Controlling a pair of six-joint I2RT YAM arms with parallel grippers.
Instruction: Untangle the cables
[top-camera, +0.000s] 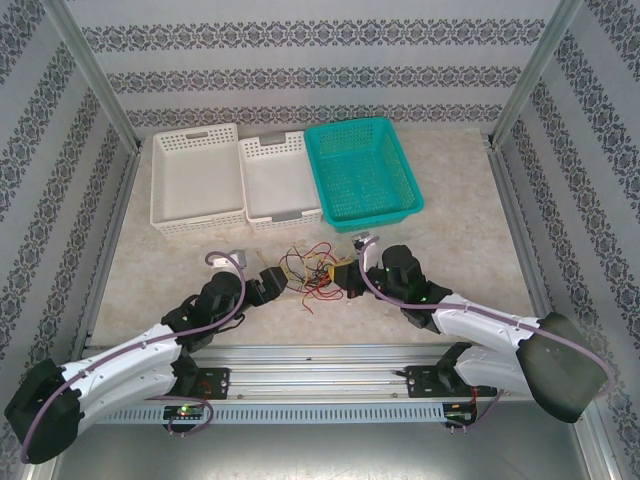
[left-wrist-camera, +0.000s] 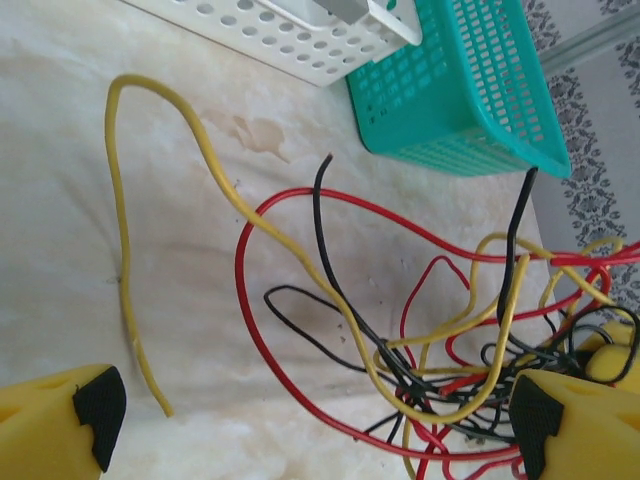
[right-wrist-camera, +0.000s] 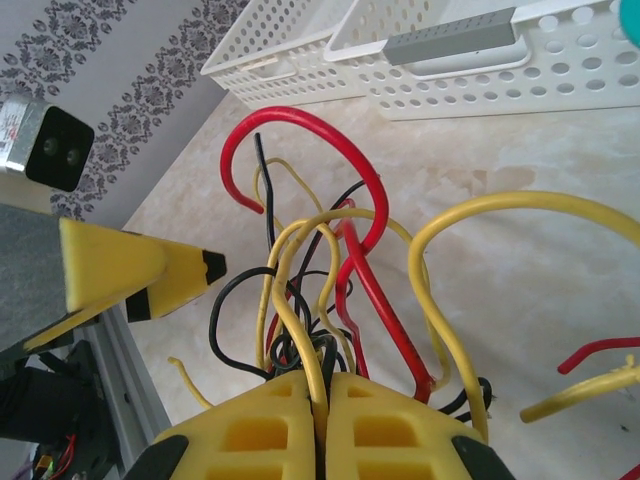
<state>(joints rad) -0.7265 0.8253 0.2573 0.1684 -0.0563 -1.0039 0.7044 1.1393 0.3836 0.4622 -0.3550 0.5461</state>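
Overhead, the cables formed a knot; wrist views resolved right gripper pinching yellow strands, left gripper agape, empty.

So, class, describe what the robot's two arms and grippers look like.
The left arm and right arm have white shells, black joints and a mauve cable outside. The left gripper and right gripper have yellow fingers; the left's carry black tip pads.

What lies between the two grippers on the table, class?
In the top view, a tangle of red, yellow and black cables lies between the left gripper and the right gripper.
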